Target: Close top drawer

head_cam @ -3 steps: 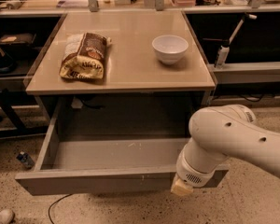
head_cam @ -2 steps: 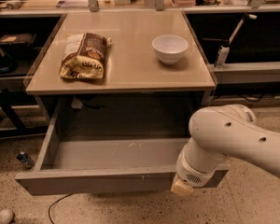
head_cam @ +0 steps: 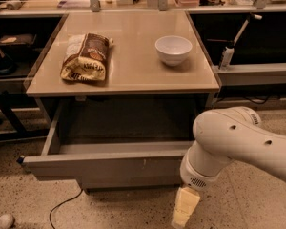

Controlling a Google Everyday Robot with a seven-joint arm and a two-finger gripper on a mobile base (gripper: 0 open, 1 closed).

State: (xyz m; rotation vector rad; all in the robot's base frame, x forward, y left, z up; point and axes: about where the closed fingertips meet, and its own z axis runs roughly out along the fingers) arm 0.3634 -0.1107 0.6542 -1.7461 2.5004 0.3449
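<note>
Fingers [head_cam: 187, 202] pale, spread apart, nothing held between them

Camera view: gripper [head_cam: 180, 221] points down, low before the right end of the top drawer [head_cam: 105, 168]; contact with the front panel not clear. Against a second ago, the panel sits nearer the table [head_cam: 133, 82] frame and less tray floor shows. Judgement: pushing works, drawer part-way in, more travel needed

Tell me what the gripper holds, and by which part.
Nothing. The gripper hangs bare below the open top drawer, near the right end of its front panel.
</note>
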